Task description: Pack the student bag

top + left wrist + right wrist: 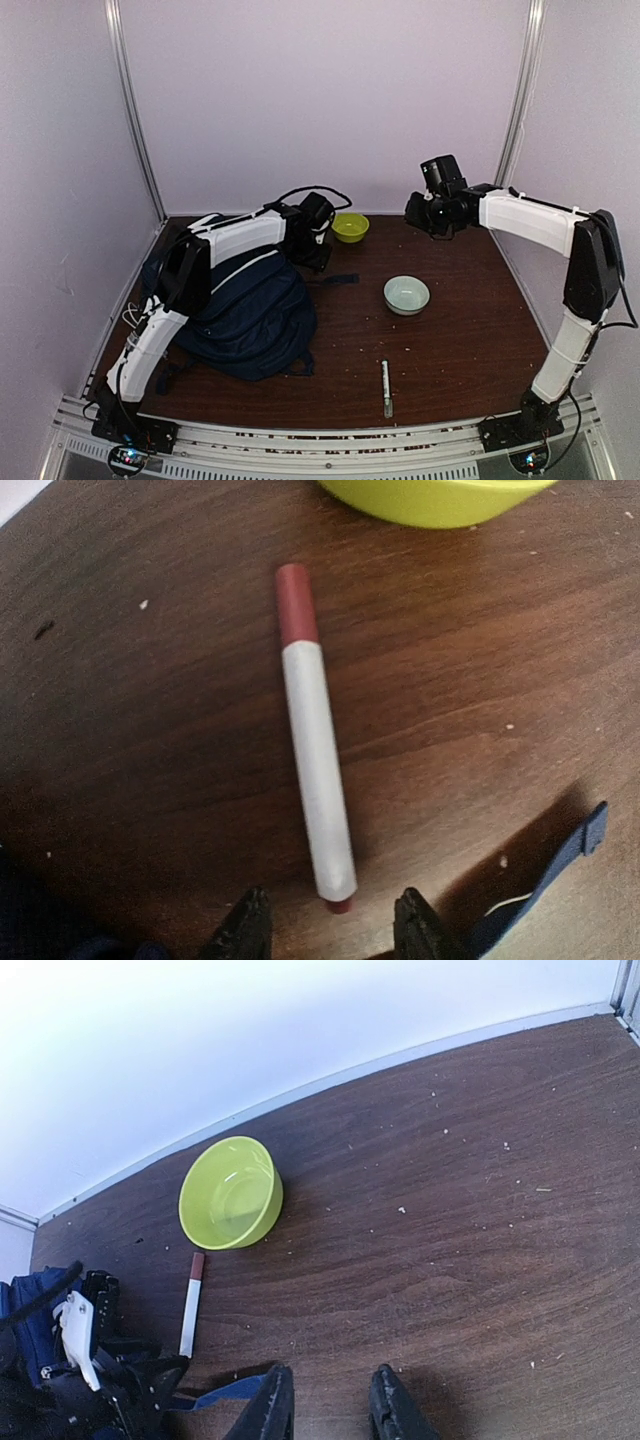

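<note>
On the left side of the table (460,330), the student bag (250,315) is lying slumped beside the left arm; I cannot tell whether it is open. Just beyond it, toward the far wall, the left fingers (245,932) are hovering spread around the near end of a red-capped white marker (315,750), pinching nothing. A yellow-green bowl (230,1192) is sitting just past the marker. The right fingers (268,1405) are hanging slightly parted and empty at the far right. A pale bowl (406,294) and a second pen (386,388) are lying loose, so packing seems barely begun.
</note>
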Action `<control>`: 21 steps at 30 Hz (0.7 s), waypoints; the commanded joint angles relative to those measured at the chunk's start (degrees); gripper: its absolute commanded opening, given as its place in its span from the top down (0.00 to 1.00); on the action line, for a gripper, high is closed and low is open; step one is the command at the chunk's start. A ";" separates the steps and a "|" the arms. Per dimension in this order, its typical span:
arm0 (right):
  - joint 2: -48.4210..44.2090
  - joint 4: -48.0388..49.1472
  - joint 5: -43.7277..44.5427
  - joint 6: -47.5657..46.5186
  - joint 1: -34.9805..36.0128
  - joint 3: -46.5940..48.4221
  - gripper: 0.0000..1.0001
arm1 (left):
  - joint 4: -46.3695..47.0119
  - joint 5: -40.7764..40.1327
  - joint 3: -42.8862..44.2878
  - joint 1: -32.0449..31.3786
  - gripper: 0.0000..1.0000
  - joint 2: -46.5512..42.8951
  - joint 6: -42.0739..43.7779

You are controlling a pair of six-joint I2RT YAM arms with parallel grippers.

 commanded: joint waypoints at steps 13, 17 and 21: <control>-4.82 -0.58 4.88 -8.22 -0.60 0.06 0.72 | -2.81 10.53 5.50 2.69 0.55 4.41 -2.78; -4.85 -1.29 4.15 -8.38 -1.55 0.45 0.72 | -2.25 11.62 5.51 2.74 0.57 4.53 -2.40; -5.41 -1.27 3.99 -8.43 -2.68 0.28 0.72 | -2.18 12.31 5.51 2.92 0.59 4.60 -2.18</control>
